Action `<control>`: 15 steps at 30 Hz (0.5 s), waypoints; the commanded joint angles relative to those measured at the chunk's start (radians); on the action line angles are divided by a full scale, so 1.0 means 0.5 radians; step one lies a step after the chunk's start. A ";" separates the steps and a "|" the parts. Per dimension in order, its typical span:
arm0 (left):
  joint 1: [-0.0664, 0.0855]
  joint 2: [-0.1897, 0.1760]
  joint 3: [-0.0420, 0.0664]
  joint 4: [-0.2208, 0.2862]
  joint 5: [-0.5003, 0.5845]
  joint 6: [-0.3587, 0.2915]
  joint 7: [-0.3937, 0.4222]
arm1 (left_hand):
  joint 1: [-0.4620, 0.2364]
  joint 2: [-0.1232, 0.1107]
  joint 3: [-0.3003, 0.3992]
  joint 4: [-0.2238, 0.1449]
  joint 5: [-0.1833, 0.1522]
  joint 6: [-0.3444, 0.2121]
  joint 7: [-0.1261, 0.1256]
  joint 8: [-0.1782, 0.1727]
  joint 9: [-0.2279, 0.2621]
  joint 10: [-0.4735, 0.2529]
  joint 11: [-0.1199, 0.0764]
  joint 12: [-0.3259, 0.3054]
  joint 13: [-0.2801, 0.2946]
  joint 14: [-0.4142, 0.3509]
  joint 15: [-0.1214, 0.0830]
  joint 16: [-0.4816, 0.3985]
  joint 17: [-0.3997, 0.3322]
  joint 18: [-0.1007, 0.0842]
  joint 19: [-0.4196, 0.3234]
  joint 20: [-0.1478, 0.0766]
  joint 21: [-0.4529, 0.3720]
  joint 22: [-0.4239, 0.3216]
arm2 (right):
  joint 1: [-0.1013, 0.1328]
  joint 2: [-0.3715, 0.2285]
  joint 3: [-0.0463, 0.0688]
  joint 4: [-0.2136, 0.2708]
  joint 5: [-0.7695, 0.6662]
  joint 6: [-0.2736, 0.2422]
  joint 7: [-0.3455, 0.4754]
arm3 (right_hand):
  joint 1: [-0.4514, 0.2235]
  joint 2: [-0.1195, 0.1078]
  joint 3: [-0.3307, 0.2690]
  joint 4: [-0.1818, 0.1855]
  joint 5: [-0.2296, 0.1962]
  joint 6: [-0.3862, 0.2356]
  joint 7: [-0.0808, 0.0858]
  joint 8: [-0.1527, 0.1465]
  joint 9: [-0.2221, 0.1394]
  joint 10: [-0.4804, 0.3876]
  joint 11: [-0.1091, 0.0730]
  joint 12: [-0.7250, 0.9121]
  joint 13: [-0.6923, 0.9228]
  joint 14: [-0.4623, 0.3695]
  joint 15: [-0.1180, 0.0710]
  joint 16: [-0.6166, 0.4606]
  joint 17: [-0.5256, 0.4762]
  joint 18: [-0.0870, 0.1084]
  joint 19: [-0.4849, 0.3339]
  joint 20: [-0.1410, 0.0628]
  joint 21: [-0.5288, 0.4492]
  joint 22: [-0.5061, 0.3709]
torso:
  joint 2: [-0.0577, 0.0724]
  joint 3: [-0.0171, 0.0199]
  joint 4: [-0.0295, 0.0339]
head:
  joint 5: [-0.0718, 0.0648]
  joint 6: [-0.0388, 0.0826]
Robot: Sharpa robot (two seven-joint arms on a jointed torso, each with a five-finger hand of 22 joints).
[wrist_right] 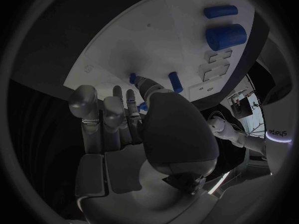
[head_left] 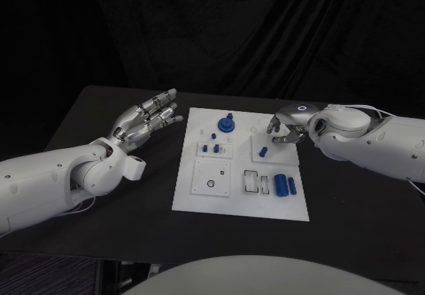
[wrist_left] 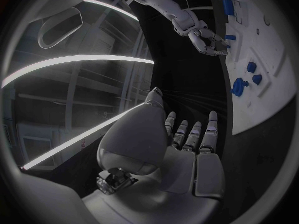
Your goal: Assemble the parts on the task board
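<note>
Two blue cylinders (head_left: 284,184) lie near the task board's (head_left: 241,206) front right corner. Over its far right edge, the right hand (head_left: 288,128) curls down; any grasp is hidden. Beside the left edge, the left hand (head_left: 146,120) hovers spread, empty.

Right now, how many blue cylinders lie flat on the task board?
2, side by side on the near right of the task board: the thicker cylinder and the thinner cylinder toward its right edge. The right hand may hide others.

White task board (head_left: 199,200) lies flat mid-table; blue gear (head_left: 228,125) near its far edge, two blue cylinders (head_left: 284,184) apparently lying flat near its right edge.
</note>
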 commanded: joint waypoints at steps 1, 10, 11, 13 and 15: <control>-0.005 0.002 0.002 0.004 -0.015 0.050 0.291 | 0.031 0.003 -0.009 -0.004 0.013 -0.005 0.005 -0.005 -0.001 0.004 0.018 0.017 0.004 0.025 0.004 0.015 0.003 0.034 0.023 0.005 0.014 0.012 | -0.015 0.007 0.002 -0.014 -0.013 -0.051 0.025 | -0.009 -0.002 0.027 -0.005 -0.009 0.037 0.000 0.016 0.013 0.039 -0.003 -0.004 0.004 -0.013 -0.018 -0.026 -0.023 -0.031 0.003 -0.014 -0.018 0.240 | 0.001 -0.0024 0.001 | -0.003 0.000; -0.007 0.002 0.002 0.002 -0.015 0.058 0.286 | 0.043 0.008 -0.011 -0.011 0.013 0.001 0.010 -0.003 0.001 0.009 0.024 0.023 0.005 0.042 0.008 0.025 0.006 0.033 0.042 0.007 0.023 0.027 | -0.045 0.006 0.002 -0.038 -0.011 -0.079 0.046 | 0.004 0.001 0.081 -0.046 -0.010 0.130 0.028 0.058 0.075 0.165 -0.027 -0.014 0.016 -0.007 -0.020 -0.024 -0.026 -0.033 0.007 -0.019 -0.009 0.243 | 0.002 -0.0040 0.001 | -0.003 0.000; -0.007 0.002 0.002 0.001 -0.015 0.058 0.285 | 0.045 0.009 -0.011 -0.012 0.013 0.004 0.011 -0.002 0.001 0.010 0.025 0.025 0.005 0.043 0.009 0.026 0.007 0.033 0.046 0.008 0.024 0.029 | -0.047 0.007 0.002 -0.040 -0.011 -0.083 0.049 | 0.007 0.001 0.085 -0.051 -0.010 0.133 0.028 0.059 0.078 0.169 -0.028 -0.016 0.016 -0.007 -0.021 -0.023 -0.026 -0.033 0.007 -0.020 -0.012 0.242 | 0.002 -0.0042 0.000 | -0.003 0.000; -0.008 0.003 0.002 0.000 -0.015 0.060 0.282 | 0.047 0.009 -0.011 -0.013 0.013 0.006 0.012 -0.002 0.001 0.011 0.026 0.026 0.006 0.046 0.010 0.028 0.007 0.032 0.049 0.008 0.026 0.032 | -0.052 0.010 0.002 -0.045 -0.011 -0.092 0.055 | 0.013 0.005 0.095 -0.061 -0.010 0.148 0.032 0.067 0.091 0.180 -0.030 -0.024 0.016 -0.006 -0.024 -0.021 -0.025 -0.034 0.009 -0.022 -0.004 0.244 | 0.002 -0.0039 0.000 | 0.000 0.000; -0.008 0.003 0.002 -0.001 -0.015 0.061 0.280 | 0.048 0.010 -0.012 -0.014 0.013 0.008 0.013 -0.001 0.002 0.011 0.026 0.026 0.006 0.046 0.010 0.028 0.007 0.032 0.051 0.008 0.026 0.033 | -0.054 0.012 0.002 -0.048 -0.011 -0.099 0.059 | 0.017 0.008 0.105 -0.073 -0.011 0.172 0.038 0.081 0.108 0.197 -0.034 -0.030 0.016 -0.002 -0.029 -0.016 -0.020 -0.035 0.013 -0.025 0.005 0.246 | 0.003 -0.0041 0.001 | 0.000 0.000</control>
